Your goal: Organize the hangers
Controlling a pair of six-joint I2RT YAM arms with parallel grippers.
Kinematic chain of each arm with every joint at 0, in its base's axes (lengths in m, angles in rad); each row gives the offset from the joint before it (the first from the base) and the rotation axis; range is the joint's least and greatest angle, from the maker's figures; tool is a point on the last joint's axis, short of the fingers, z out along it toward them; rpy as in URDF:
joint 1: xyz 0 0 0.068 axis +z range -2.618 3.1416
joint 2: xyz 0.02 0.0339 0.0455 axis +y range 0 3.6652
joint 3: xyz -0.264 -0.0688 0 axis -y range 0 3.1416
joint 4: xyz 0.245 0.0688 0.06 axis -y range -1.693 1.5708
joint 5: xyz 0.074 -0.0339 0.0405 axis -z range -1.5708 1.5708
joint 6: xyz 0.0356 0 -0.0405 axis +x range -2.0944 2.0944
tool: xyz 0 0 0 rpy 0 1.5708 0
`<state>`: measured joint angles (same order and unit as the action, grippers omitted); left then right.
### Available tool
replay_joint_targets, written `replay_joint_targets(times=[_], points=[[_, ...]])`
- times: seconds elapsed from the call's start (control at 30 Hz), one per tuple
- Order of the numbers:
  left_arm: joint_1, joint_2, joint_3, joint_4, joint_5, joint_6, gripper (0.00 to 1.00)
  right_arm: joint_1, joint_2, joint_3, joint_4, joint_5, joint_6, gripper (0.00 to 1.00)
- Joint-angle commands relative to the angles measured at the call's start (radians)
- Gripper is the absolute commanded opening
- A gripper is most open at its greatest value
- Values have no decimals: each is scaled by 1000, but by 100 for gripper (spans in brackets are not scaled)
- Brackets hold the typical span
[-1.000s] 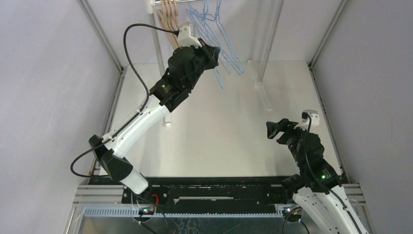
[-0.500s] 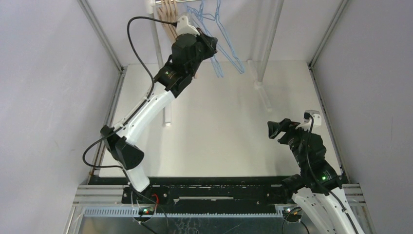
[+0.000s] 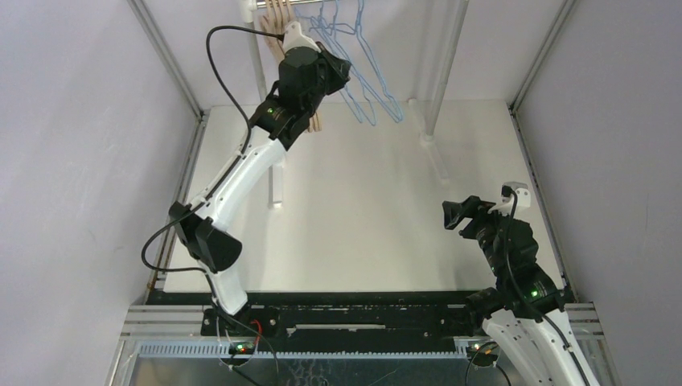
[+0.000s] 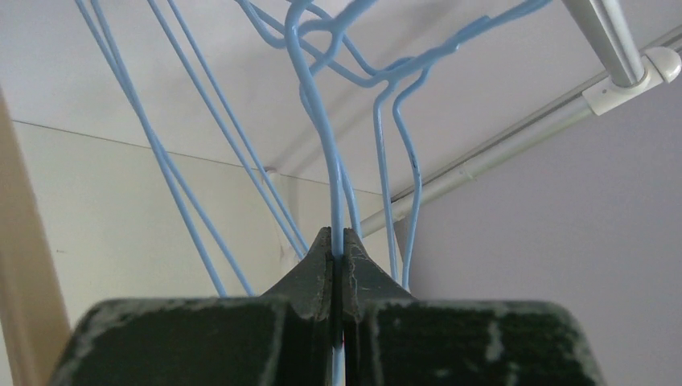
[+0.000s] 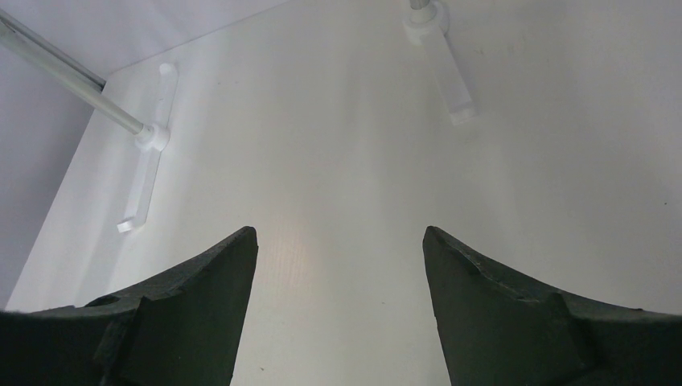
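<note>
Reaching farther than half a second ago, the left gripper point(image 3: 335, 71) has moved slightly down and back toward the rail point(image 4: 613, 39), its arm stretched straighter. Its fingers point(image 4: 310, 269) are pressed together on one strand of the blue wire hangers point(image 3: 359, 84). These hang from the rail at the back, now swung closer to the wooden hangers point(image 3: 277, 14) beside them. The right gripper point(image 3: 455, 215) has not moved, its jaws spread wide and holding nothing above the table point(image 3: 362, 201).
</note>
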<state>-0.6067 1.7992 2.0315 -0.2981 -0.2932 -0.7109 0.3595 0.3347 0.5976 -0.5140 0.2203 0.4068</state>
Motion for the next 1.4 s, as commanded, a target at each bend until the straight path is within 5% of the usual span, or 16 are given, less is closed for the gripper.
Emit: replay_joint_targets(times=[0.0,0.5,0.67,0.77,0.97,1.37], points=[[19,5,81,0,36,-41,0,-7,8,38,26,-16,-9,84],[41,38,86,-43,68,-35,33,-13,-7,38,-5,14,4,89],[28,11,57,-24,69,29,50,-13,-8,39,-6,25,10,96],[12,-22,22,-10,61,84,74,-13,-15,39,-8,32,12,100],[-31,-81,-26,-30,26,168,92,-14,-31,38,-24,59,31,100],[-187,-319,-346,52,-197,317,100,-13,-47,11,-18,56,-1,100]])
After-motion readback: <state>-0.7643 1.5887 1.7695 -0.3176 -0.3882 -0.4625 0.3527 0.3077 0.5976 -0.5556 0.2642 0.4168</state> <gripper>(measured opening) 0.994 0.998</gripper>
